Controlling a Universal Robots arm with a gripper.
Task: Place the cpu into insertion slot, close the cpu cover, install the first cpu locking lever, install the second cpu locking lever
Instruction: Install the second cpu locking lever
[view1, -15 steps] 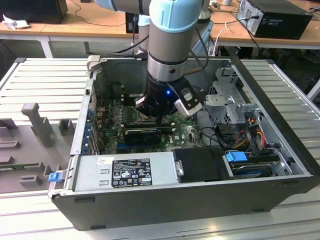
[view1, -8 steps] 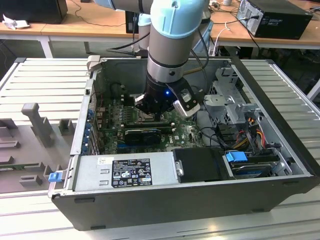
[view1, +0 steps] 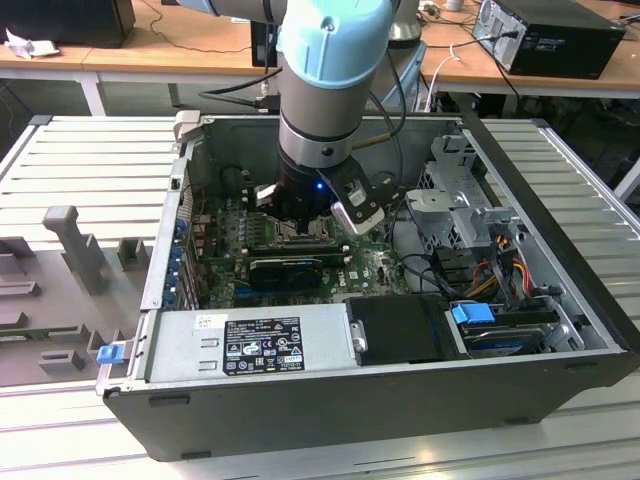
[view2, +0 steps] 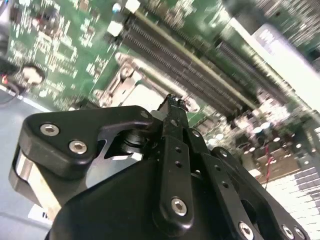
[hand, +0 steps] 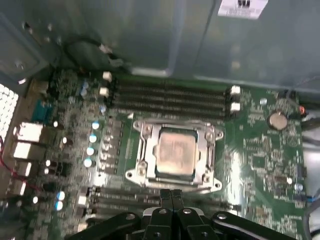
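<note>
The chip (hand: 174, 154) was pale silver-grey inside a silvery cover (hand: 141, 158). The motherboard (hand: 260, 150) was green, with black memory slots (hand: 170, 97). The gripper (hand: 171, 199) was black, the arm (view1: 330, 60) light blue and grey, and the computer case (view1: 350, 405) dark grey.

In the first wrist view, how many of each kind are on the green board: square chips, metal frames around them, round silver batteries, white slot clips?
Pale silver-grey square cpu: 1
Silvery square-windowed metal cpu cover: 1
Round silver coin battery: 1
Small white slot clips: 6
Total: 9
</note>
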